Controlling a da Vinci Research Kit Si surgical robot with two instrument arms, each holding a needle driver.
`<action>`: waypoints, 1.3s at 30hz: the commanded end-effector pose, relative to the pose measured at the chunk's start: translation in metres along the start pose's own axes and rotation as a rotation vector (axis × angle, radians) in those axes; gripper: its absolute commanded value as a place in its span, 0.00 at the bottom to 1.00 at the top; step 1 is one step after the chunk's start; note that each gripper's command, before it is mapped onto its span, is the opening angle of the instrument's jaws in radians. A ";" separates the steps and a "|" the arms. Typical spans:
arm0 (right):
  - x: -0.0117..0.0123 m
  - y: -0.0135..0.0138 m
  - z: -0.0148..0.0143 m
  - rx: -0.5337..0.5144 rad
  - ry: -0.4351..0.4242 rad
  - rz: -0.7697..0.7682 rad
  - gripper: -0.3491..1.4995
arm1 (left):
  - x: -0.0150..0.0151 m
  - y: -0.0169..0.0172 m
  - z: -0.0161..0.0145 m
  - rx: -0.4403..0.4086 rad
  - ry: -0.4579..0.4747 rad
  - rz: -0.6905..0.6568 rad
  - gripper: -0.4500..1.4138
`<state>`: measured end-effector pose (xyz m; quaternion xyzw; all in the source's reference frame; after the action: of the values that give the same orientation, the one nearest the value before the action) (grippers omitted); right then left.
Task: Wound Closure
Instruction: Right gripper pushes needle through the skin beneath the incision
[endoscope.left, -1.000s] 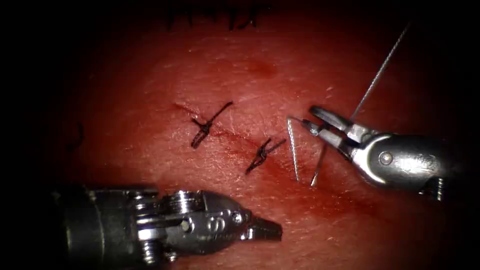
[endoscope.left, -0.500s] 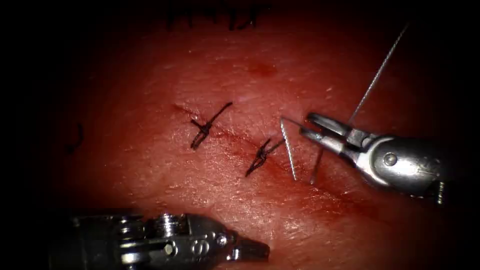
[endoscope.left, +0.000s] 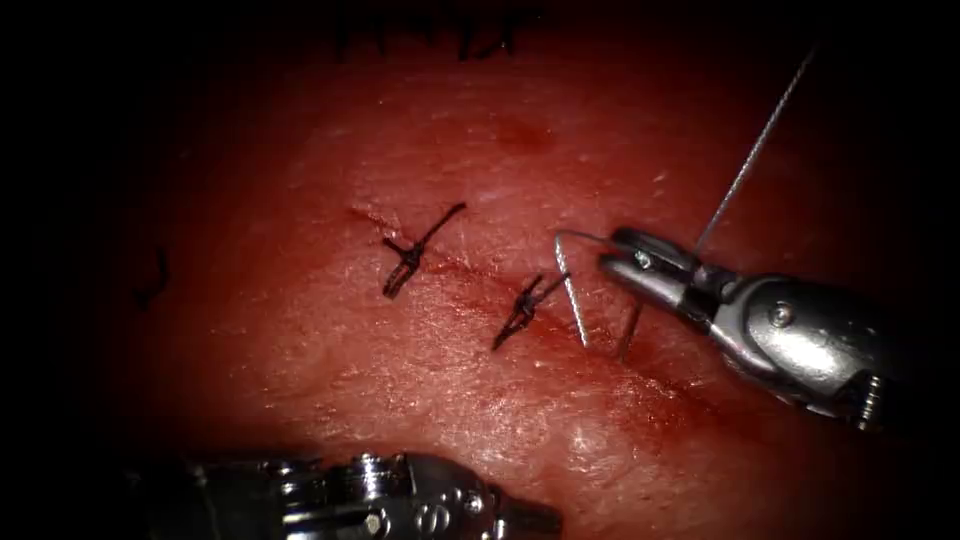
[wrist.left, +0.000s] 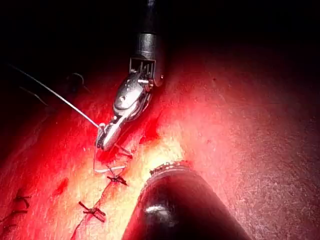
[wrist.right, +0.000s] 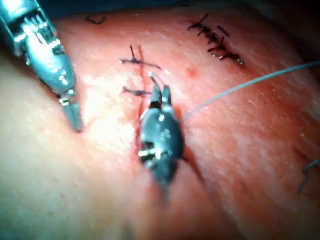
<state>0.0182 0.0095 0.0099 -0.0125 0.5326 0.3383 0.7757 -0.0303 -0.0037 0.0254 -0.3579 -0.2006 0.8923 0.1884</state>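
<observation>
Your right tool (endoscope.left: 622, 262) is coming in from the right and holding the needle (endoscope.left: 572, 290) with its jaws closed on the middle of the curve. From that grip the needle's blunt, thread-bearing end is pointing left and its other end is running down toward the tissue (endoscope.left: 420, 400), its tip meeting the surface just right of the cut (endoscope.left: 480, 280), beside the nearer of the two tied stitches (endoscope.left: 522, 312). You cannot tell from these views whether the tip is already in the tissue or only resting on it. Compared with a second ago, you are carrying the needle at about the same height and a little leftward, closer to that stitch.

The thread (endoscope.left: 755, 150) is rising from the right tool's jaws up and away to the far right, taut and straight. The farther stitch (endoscope.left: 410, 255) is sitting across the cut to the left of the first, and red fluid (endoscope.left: 640, 385) is lying along the cut on the near right.

Your left tool (endoscope.left: 520, 518) is lying low at the near edge, left of the needle and well apart from it, holding nothing. In the right wrist view its jaws (wrist.right: 74, 116) are looking pressed together into a narrow point. It has dropped back toward the near edge over the last second.
</observation>
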 end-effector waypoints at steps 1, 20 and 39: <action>-0.0005 -0.0003 0.0005 -0.001 -0.001 0.022 0.00 | -0.0001 -0.0002 0.0008 0.001 -0.001 0.002 0.00; -0.0004 0.0003 0.0003 0.048 -0.008 0.222 0.00 | -0.0013 -0.0015 0.0017 0.003 -0.001 0.014 0.01; -0.0001 0.0026 0.0003 0.017 -0.002 0.188 0.00 | -0.0019 -0.0014 0.0017 0.004 -0.002 0.018 0.01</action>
<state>0.0164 0.0119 0.0104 0.0433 0.5329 0.4055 0.7414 -0.0294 -0.0036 0.0278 -0.3583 -0.1953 0.8948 0.1810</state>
